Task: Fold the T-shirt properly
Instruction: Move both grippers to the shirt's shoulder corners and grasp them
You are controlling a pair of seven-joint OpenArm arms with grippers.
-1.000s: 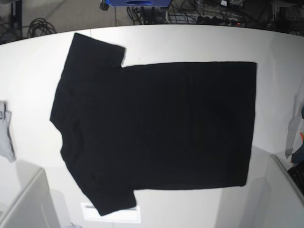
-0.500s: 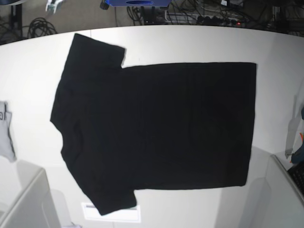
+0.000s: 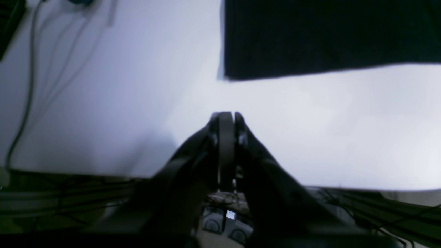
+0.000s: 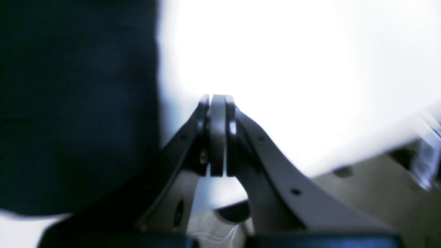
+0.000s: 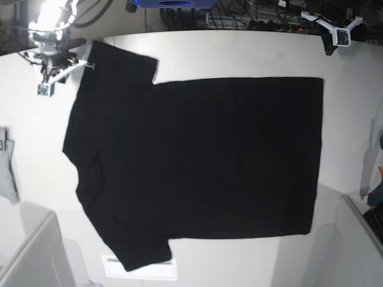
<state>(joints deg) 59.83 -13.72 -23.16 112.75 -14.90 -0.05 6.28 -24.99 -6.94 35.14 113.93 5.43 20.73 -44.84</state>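
The black T-shirt lies spread flat on the white table, plain side up, collar and sleeves to the left, hem to the right. My right gripper is shut and empty, just left of the far sleeve; in the right wrist view its gripper is over bare table with the T-shirt to its left. My left gripper is shut and empty behind the far hem corner; in the left wrist view the gripper is a little short of the T-shirt's corner.
A small grey cloth lies at the table's left edge. Grey panels stand at the front left and front right. A white label is at the front edge. Cables hang past the table's far edge.
Both arms have come into the base view at the table's far corners, right arm at the far sleeve, left arm at the far hem corner. The T-shirt has not moved.
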